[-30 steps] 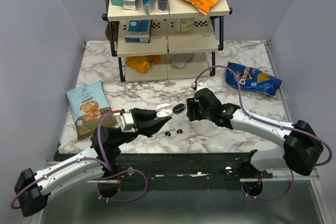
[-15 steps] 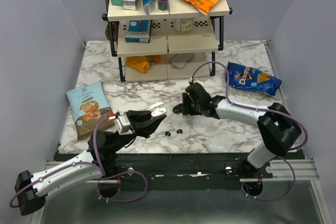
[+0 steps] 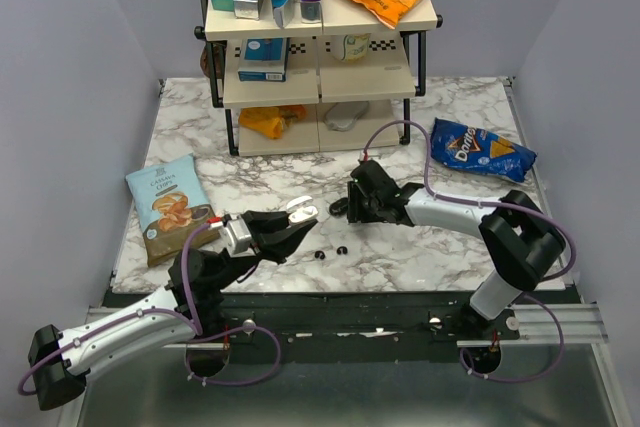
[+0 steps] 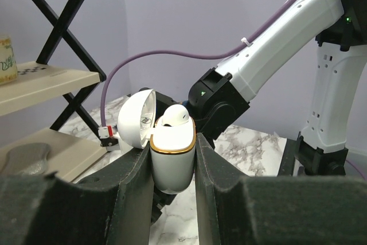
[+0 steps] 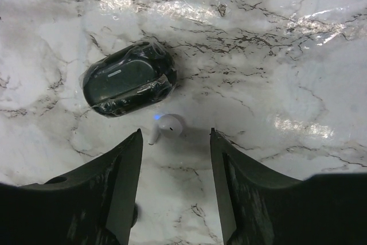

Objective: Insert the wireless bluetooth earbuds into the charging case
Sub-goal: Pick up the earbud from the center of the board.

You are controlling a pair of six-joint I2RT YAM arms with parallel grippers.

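A marble table (image 5: 287, 55) with two robot arms reaching in from the near edge. The left gripper (image 4: 172, 142) is clamped on a white case (image 4: 172, 170), raised above the table near its middle. The case stands upright between the fingers, long axis roughly level, its gold-rimmed mouth facing up. Its lid (image 4: 136, 120) is swung open and back on one side. One white earbud (image 4: 174, 116) sits in the case with its rounded head showing above the rim and its stem hidden inside. The second seat cannot be seen. Just to the right, the right gripper (image 5: 175, 132) hangs low over the table with its fingers apart and nothing between them but a second white earbud (image 5: 169, 124). This one lies on its side on the marble, its short stem slanting away from its head. Just beside it lies a closed black case (image 5: 127, 78) in clear wrap, flat on the table, with its long axis lying roughly across the gripper's line. Two tiny black buds (image 3: 320, 254) lie near the table's near edge.
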